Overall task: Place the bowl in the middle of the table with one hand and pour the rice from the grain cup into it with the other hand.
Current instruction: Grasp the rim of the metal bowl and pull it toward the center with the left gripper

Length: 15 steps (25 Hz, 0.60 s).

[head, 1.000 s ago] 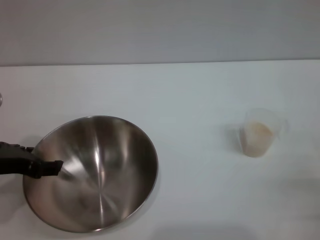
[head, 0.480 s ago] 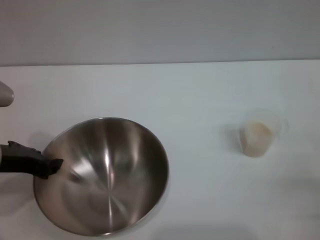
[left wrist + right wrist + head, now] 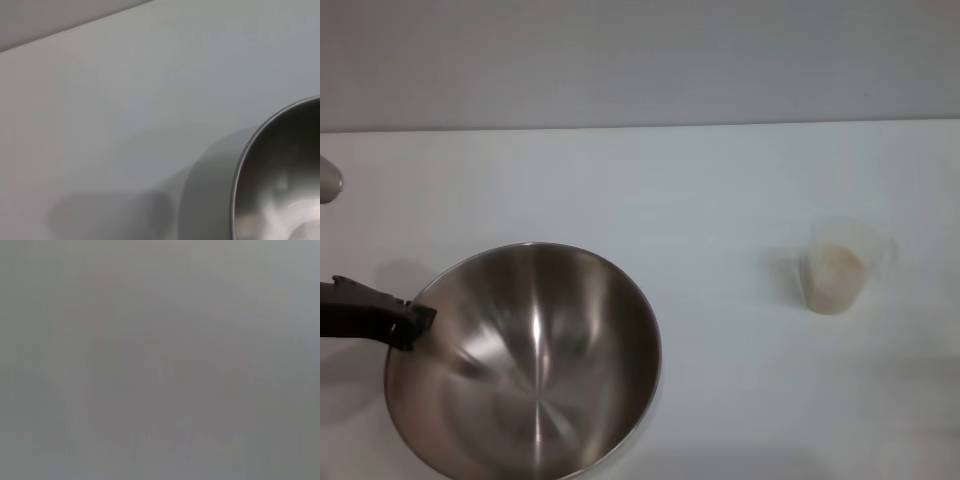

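Since the earlier frame our bowl (image 3: 525,362) has slid toward the table's centre, away from the left edge, and its tilt has eased. We hold it with the left gripper (image 3: 415,325), whose dark fingers are clamped on the rim at the bowl's left side, the arm reaching in from the left. The bowl still sits on the left half of the table (image 3: 670,190), near the front edge, so we judge the placing step unfinished: the middle lies to the right and a little farther back from where we grip. The left wrist view shows only a curve of the rim and bare tabletop beyond it. The grain cup (image 3: 840,268) stands upright on the right half, well apart from the bowl, with the rice (image 3: 832,275) filling its lower part. Our right gripper does not appear in the head view, and the right wrist view shows nothing we can make out. The cup lies on that arm's side, so we expect the right arm to take it once the bowl is set down between the two.
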### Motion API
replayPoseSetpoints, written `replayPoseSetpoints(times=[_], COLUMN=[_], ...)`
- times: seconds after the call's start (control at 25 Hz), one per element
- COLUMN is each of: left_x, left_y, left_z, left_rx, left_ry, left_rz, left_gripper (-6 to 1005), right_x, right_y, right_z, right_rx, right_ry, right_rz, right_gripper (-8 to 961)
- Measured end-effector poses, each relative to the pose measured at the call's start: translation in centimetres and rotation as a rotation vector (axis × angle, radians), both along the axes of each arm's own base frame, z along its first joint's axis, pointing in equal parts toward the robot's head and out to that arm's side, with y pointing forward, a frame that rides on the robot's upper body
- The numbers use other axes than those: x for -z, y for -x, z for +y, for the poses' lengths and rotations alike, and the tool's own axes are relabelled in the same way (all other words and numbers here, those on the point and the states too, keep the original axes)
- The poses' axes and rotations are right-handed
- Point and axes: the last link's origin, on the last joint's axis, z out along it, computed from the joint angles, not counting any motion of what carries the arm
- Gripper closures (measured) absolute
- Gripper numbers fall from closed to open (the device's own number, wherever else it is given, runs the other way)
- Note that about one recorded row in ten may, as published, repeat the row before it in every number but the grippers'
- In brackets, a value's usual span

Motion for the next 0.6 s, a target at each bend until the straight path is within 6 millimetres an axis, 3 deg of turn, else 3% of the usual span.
replayPoseSetpoints(times=[0.6], left_x=[-1.5], left_y=[-1.1], left_z=[1.6], left_rx=[-0.075], left_ry=[0.026], left_rz=[-0.195], left_gripper=[968], right_x=[0.0], right_y=[0.0], right_z=[0.0], right_rx=[-0.001], right_ry=[0.001], right_rz=[0.000], right_gripper=[185])
